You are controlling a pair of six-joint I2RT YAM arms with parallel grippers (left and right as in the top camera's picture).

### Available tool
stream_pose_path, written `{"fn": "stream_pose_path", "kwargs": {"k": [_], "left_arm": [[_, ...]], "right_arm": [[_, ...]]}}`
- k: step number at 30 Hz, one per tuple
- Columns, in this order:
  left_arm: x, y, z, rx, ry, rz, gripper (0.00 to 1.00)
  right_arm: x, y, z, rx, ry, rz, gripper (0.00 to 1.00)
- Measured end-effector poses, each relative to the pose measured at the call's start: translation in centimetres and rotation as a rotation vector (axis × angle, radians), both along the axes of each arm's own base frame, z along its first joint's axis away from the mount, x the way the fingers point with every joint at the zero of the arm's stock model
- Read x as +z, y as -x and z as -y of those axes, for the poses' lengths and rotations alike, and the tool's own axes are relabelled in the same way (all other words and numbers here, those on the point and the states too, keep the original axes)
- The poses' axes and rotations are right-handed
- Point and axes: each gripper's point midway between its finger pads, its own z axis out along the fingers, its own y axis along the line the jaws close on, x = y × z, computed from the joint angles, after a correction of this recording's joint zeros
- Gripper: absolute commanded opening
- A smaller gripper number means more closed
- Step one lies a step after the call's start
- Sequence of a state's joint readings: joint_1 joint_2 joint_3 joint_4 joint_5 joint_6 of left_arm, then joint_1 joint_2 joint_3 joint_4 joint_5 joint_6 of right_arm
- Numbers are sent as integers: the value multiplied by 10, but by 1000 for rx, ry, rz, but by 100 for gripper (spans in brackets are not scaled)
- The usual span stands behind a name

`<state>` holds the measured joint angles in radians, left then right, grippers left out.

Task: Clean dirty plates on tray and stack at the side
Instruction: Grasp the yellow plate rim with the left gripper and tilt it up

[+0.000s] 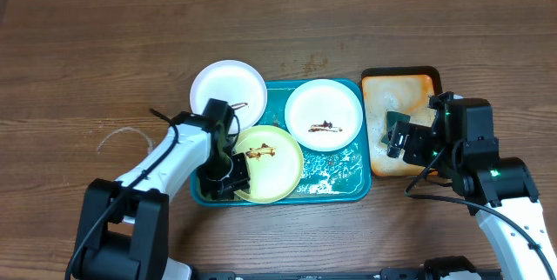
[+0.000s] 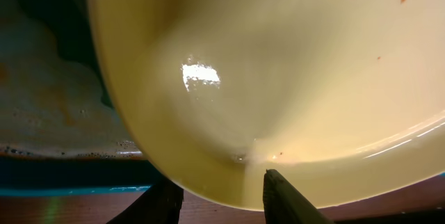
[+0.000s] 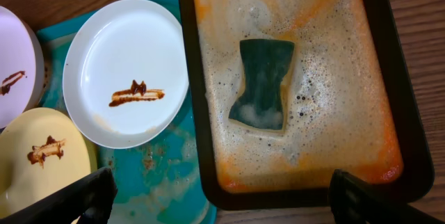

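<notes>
The left gripper (image 2: 221,186) stands at the near-left edge of the yellow-green plate (image 1: 274,163). Its fingers are partly open, and the rim lies in the gap but does not seem clamped. To do this step well, one finger should go under the rim and one over it, closing only when the rim sits deep between them, because a wet plate probably slips.

This plate rests face up in the near-left corner of the teal tray (image 1: 335,195), with its edge over the tray's rim. It is round and has no long axis, while the tray runs left to right.

Further away are the white plate (image 1: 324,115) in the tray and a second white plate (image 1: 228,84) at the far-left corner. The right gripper (image 3: 222,203) is wide open and empty above the sponge (image 3: 263,81).
</notes>
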<state>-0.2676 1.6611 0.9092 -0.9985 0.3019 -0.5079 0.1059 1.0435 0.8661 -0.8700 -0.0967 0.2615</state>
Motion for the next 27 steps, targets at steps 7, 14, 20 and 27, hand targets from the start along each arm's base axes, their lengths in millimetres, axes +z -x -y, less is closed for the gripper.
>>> {"fn": "stream_pose_path", "kwargs": {"k": [7, 14, 20, 27], "left_arm": [[-2, 5, 6, -1, -49, -4, 36], [-4, 3, -1, 35, -115, 4, 37], [-5, 0, -1, 50, -138, 19, 35], [-6, -2, -4, 70, -163, 28, 20]], "right_arm": [[0, 0, 0, 0, 1, -2, 99], [-1, 1, 0, -1, 0, -4, 99], [-1, 1, 0, 0, 0, -5, 99], [-1, 1, 0, 0, 0, -5, 99]]}}
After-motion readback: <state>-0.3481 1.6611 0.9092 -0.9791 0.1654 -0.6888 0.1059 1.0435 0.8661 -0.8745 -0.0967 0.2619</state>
